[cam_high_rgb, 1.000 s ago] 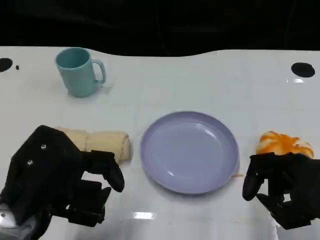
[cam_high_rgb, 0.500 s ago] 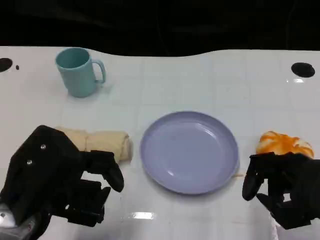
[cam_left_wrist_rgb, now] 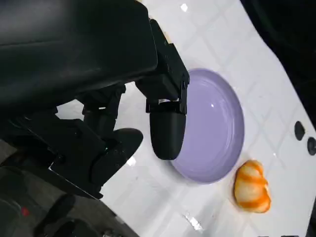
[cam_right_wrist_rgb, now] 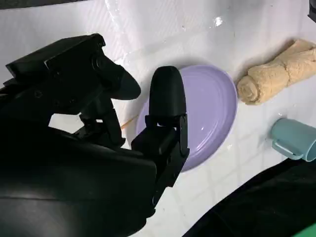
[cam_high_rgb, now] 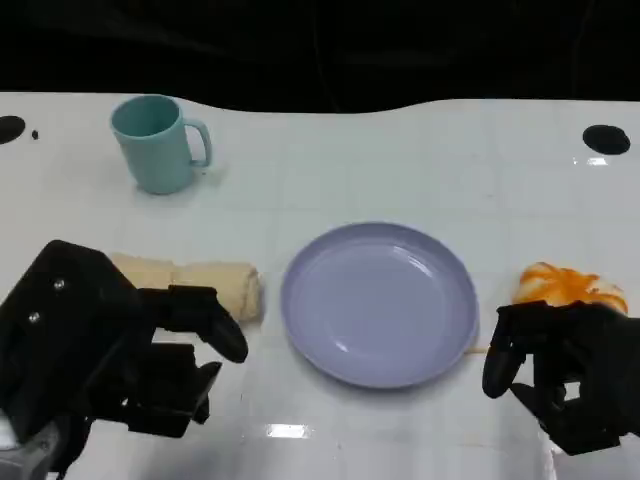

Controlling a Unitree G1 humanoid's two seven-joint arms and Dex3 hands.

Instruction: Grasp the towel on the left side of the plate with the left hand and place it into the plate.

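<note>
A rolled beige towel (cam_high_rgb: 205, 285) lies on the white table just left of the lavender plate (cam_high_rgb: 378, 302); the right wrist view shows the towel (cam_right_wrist_rgb: 276, 74) beside the plate (cam_right_wrist_rgb: 217, 106). My left hand (cam_high_rgb: 105, 350) hovers at the near left, over the towel's left end, fingers apart and holding nothing. In the left wrist view its fingers (cam_left_wrist_rgb: 165, 126) reach toward the plate (cam_left_wrist_rgb: 217, 133). My right hand (cam_high_rgb: 565, 375) sits at the near right, fingers apart, holding nothing.
A teal mug (cam_high_rgb: 157, 142) stands at the back left. An orange object (cam_high_rgb: 567, 287) lies right of the plate, just beyond my right hand. Black round holes (cam_high_rgb: 605, 139) mark the table's far corners. A dark edge runs along the back.
My left hand has drifted a little left and up the picture, covering slightly more of the towel. The right hand, towel and plate have stayed put.
</note>
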